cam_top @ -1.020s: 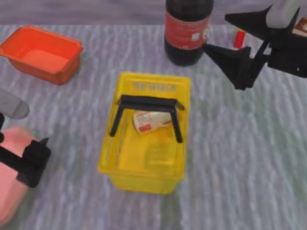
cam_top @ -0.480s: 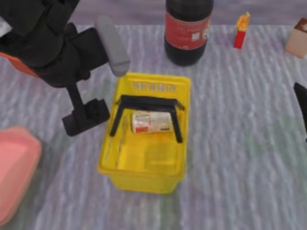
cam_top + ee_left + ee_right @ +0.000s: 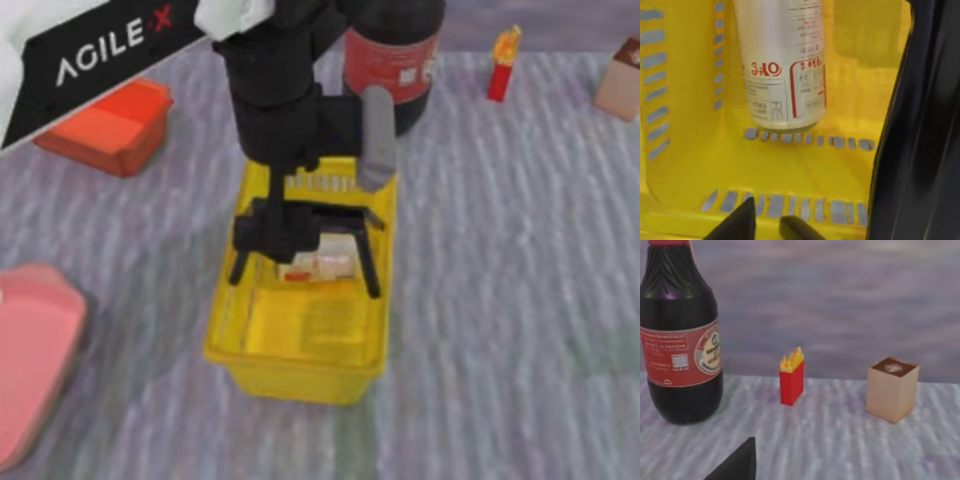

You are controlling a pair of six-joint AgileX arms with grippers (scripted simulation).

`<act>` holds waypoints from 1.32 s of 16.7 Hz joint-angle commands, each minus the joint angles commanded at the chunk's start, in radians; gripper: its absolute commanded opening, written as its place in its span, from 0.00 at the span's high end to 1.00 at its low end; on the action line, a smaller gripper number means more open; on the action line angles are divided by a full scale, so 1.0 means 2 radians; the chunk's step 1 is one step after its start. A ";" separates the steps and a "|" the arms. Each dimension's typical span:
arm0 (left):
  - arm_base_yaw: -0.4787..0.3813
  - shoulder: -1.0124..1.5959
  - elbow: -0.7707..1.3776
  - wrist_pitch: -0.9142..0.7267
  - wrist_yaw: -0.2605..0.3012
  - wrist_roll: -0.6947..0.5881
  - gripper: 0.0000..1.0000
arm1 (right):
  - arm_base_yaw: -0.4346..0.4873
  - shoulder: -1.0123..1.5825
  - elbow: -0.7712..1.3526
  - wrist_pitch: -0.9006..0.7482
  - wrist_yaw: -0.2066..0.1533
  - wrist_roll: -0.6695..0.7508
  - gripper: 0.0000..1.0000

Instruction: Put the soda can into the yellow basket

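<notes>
Yellow basket (image 3: 300,345) sits mid-bench, its black handle (image 3: 310,215) raised. Black left arm reaches over its far end, left gripper (image 3: 767,225) just above the rim, fingers (image 3: 737,225) slightly parted and grasping nothing. Inside lies the soda can (image 3: 782,65) on its side on the basket floor. Right gripper (image 3: 735,465): open and empty.

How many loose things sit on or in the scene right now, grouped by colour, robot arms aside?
Yellow: 1, the yellow basket
White with red: 1, the soda can, lying in the basket
Dark: 1, the soy sauce bottle
Orange-red: 1, the tray
Red: 1, the fries box
Tan: 1, the carton
Pink: 1, the pink item
Total: 7
</notes>
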State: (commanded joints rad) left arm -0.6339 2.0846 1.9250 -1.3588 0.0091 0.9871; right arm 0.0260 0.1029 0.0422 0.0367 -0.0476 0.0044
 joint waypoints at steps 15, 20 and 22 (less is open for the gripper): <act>-0.009 0.047 0.006 0.015 -0.003 0.021 0.00 | -0.008 -0.051 -0.021 -0.018 0.024 -0.002 0.00; -0.009 0.047 0.004 0.017 -0.003 0.021 0.08 | -0.008 -0.051 -0.021 -0.018 0.024 -0.002 0.00; -0.009 0.047 0.004 0.017 -0.003 0.021 0.23 | -0.008 -0.051 -0.021 -0.018 0.024 -0.002 0.00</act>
State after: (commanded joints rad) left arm -0.6521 2.1788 1.9330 -1.3250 0.0026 1.0292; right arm 0.0100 0.0000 0.0000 0.0000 0.0000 0.0000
